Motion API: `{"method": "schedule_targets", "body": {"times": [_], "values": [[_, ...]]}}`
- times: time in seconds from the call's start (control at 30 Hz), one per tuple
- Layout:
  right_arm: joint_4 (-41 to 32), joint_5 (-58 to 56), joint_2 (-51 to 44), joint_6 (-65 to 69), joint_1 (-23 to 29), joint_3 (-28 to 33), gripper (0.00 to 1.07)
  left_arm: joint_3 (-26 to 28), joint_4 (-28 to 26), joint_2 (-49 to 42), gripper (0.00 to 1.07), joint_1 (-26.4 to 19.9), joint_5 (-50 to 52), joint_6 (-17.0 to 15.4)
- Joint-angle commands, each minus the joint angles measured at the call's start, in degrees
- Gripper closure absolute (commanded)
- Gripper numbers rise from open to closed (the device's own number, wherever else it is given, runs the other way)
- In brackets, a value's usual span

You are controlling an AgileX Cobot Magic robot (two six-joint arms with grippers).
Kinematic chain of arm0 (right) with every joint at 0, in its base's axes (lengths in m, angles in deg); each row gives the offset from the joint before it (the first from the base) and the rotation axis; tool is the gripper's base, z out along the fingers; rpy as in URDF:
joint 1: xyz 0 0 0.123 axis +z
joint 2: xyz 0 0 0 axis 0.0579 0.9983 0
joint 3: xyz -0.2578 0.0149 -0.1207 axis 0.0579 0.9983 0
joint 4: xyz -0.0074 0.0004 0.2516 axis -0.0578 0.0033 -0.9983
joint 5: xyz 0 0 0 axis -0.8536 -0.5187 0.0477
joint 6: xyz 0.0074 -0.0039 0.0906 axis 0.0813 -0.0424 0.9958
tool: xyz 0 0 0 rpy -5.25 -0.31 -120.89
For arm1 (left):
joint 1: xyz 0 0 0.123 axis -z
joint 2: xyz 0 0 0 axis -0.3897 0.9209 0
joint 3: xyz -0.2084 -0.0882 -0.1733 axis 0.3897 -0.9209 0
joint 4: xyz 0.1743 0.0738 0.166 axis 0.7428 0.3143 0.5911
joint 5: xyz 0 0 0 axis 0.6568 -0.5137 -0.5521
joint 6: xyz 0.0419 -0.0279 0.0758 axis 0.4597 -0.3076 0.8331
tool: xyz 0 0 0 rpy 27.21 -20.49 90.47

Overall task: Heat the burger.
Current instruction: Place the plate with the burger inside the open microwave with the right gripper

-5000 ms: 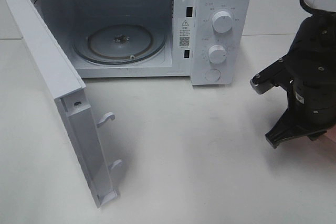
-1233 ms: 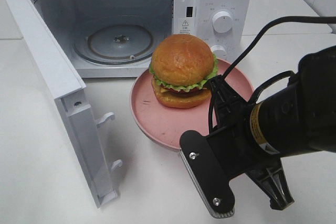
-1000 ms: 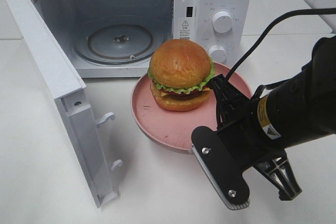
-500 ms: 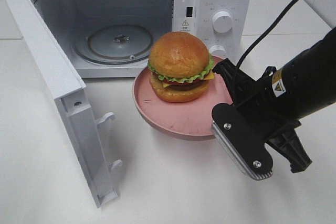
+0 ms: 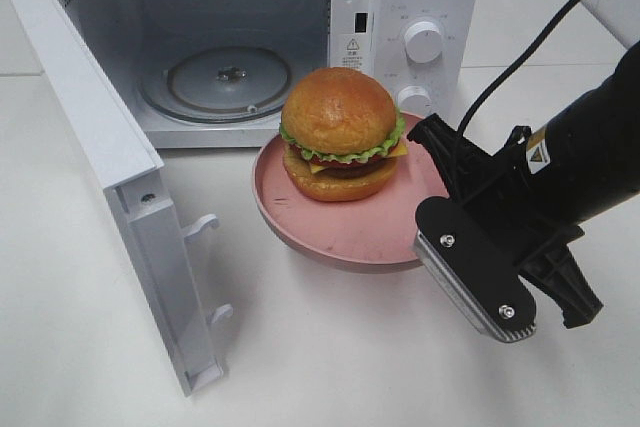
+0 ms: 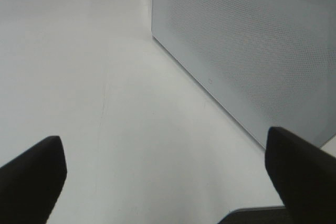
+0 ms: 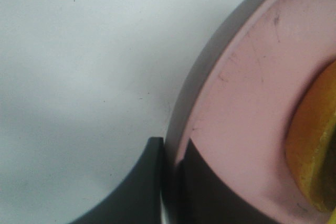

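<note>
The burger (image 5: 340,132), with a golden bun, green lettuce and yellow cheese, stands on a round pink plate (image 5: 345,232) just in front of the open microwave (image 5: 420,7). My right gripper (image 5: 432,147) is shut on the plate's right rim and holds the plate a little above the table. In the right wrist view its fingertips (image 7: 170,156) pinch the pink plate (image 7: 247,103) at the rim, and the burger's edge (image 7: 315,145) shows at the side. My left gripper (image 6: 165,177) is open with nothing between its fingers and does not show in the exterior high view.
The microwave door (image 5: 100,147) swings out to the left, with latch hooks near its lower end. The glass turntable (image 5: 225,82) lies bare inside the cavity. Two knobs (image 5: 424,42) sit on the control panel. A perforated grey panel (image 6: 252,51) stands near my left gripper.
The plate with the burger has barely moved, and my right arm's body has swung right. Five seconds ago no plate or burger was in view.
</note>
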Motion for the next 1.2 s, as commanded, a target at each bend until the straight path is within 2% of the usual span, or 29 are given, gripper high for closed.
{"method": "schedule_targets", "body": {"times": [0.03,0.37,0.77,1.2], "values": [[-0.06,2.92,-0.86,-1.15,0.06,-1.20,1.07,-0.17,-0.29,-0.29,0.09,0.17,0.40,0.11],[1.55,2.98,3.27,0.74,2.64,-5.90,1.07,-0.17,-0.29,-0.29,0.09,0.17,0.40,0.11],[1.60,3.95,8.54,0.63,2.69,-10.71,1.07,-0.17,-0.29,-0.29,0.09,0.17,0.40,0.11],[1.38,1.20,16.27,-0.97,2.52,-19.48,1.07,-0.17,-0.29,-0.29,0.09,0.17,0.40,0.11]]}}
